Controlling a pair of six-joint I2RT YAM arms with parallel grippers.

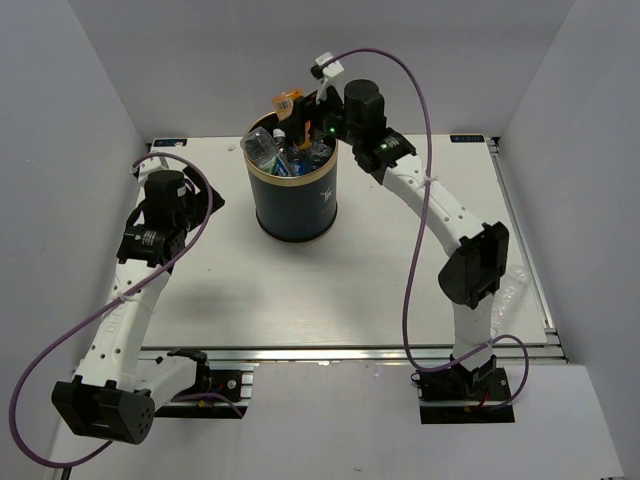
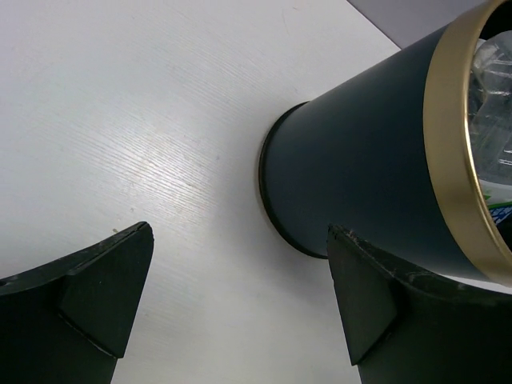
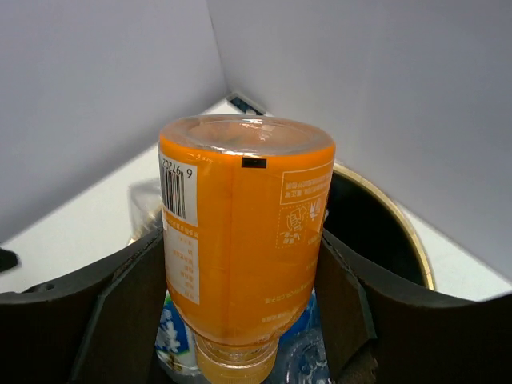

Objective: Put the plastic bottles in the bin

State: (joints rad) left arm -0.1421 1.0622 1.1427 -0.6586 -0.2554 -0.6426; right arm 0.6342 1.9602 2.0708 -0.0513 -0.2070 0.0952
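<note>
The right pincer [image 3: 240,300] is clamping the orange bottle [image 3: 240,224], probably light, slick and squashable, across its labelled middle, cap down above the bin [image 1: 293,205] where clear bottles [image 1: 272,150] are lying, while the left pincer [image 2: 232,296] is hanging apart, empty, over the counter [image 2: 120,120] beside the bin.
</note>
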